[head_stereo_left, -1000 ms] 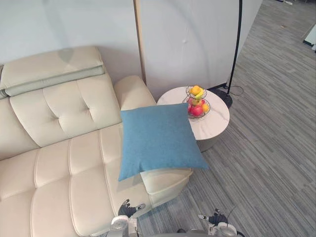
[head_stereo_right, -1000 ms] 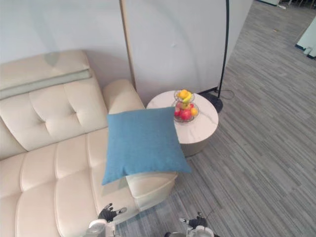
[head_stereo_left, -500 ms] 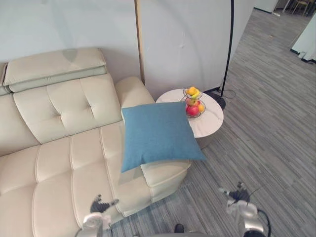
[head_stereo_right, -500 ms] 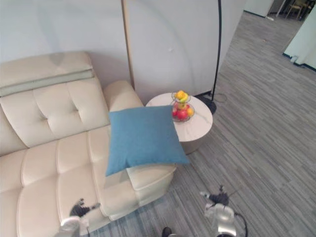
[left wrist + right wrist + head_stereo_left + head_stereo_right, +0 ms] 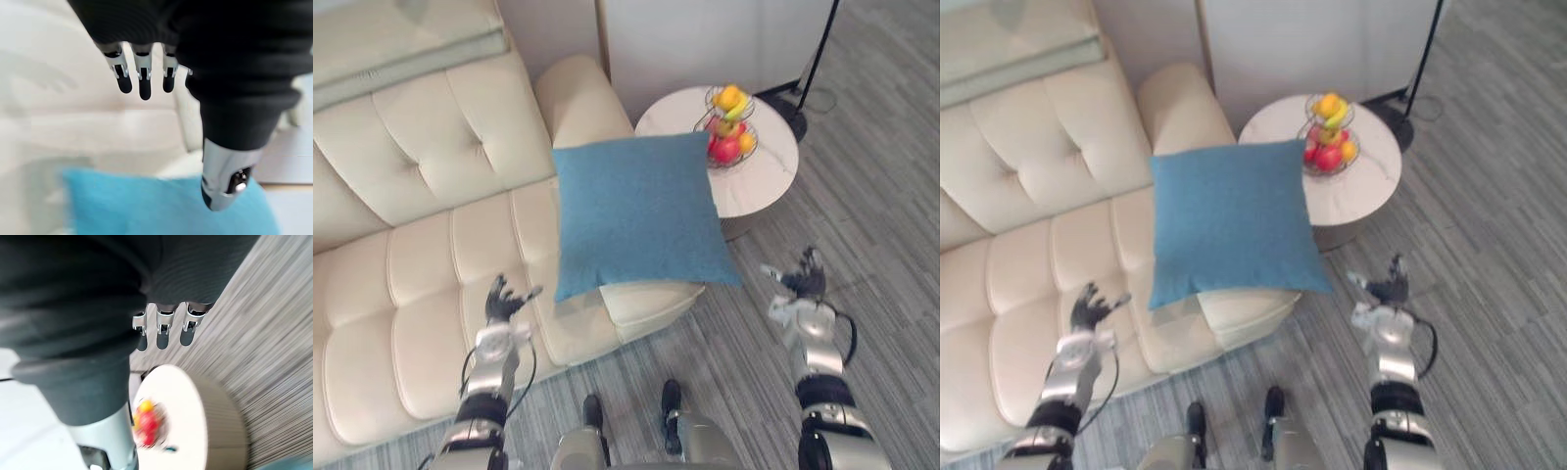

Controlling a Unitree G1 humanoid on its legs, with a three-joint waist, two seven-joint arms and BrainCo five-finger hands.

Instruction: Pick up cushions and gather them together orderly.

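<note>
Left hand (image 5: 501,302) and right hand (image 5: 803,285) risen, fingers loosely spread, blue cushion (image 5: 636,211) unmoved on sofa (image 5: 406,294)

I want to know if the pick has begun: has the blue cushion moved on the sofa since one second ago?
No. The blue cushion lies on the end seat of the sofa as before, its corner by the fruit basket; only the camera and the hands shifted.

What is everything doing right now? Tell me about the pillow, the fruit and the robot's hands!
blue cushion: lying on the end of the sofa, one corner sticking out past the edge, no hand on it.
fruit basket: upright on the round table, full of fruit.
left hand: open, empty, above the sofa seat.
right hand: open, empty, above the floor near the round table.
</note>
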